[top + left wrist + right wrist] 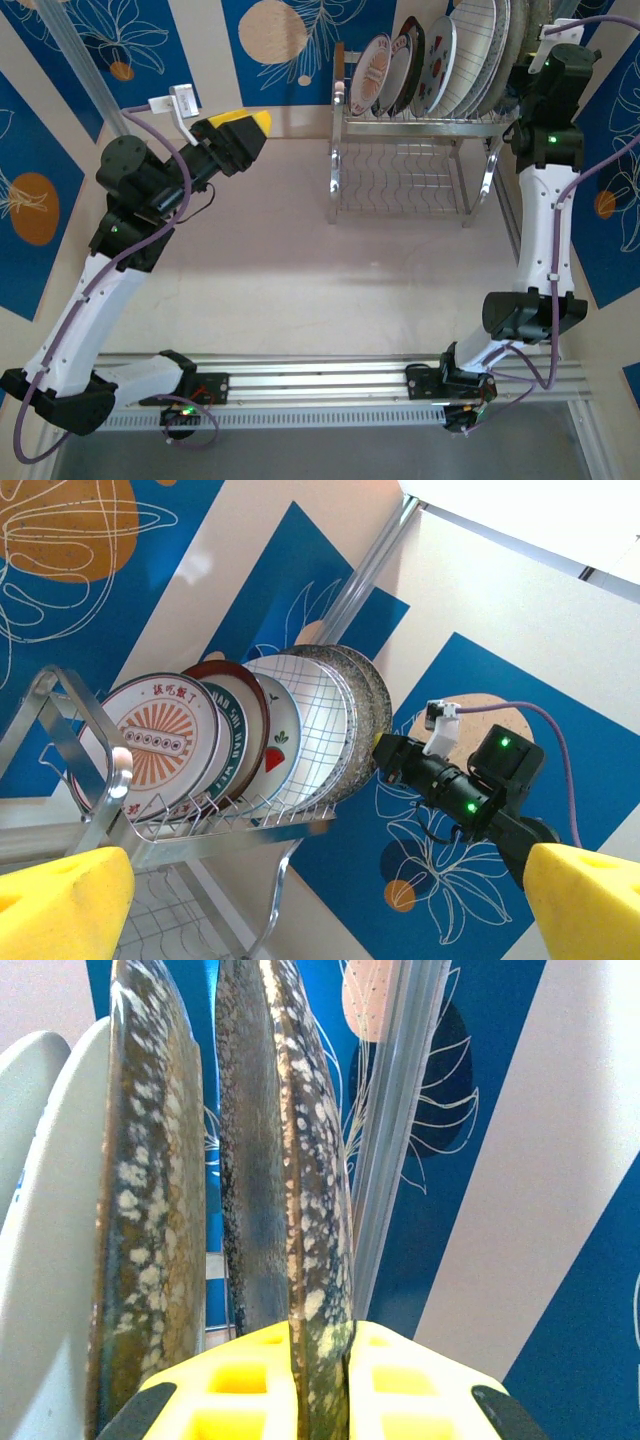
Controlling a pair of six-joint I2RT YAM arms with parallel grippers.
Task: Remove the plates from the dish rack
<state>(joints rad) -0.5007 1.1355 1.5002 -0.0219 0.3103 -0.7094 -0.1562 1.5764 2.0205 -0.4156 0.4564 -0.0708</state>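
Note:
The chrome dish rack [400, 150] stands at the back of the table with several plates [440, 65] upright in its upper tier. In the left wrist view the rack [220, 825] holds a red sunburst plate [160, 745], a strawberry plate [285, 735], a plaid plate [330, 730] and speckled grey plates [375, 705]. My right gripper [535, 60] is at the rack's right end, shut on the rim of the outermost speckled plate [315, 1240]; its yellow fingers [240, 1390] pinch the edge. My left gripper [255, 125] hangs open left of the rack, nothing between its fingers.
A second speckled plate [150, 1210] stands close beside the held one, with a white plate [50, 1210] beyond it. An aluminium post [395, 1130] runs up the blue patterned back wall just behind the rack. The rack's wavy lower shelf [390, 185] carries nothing.

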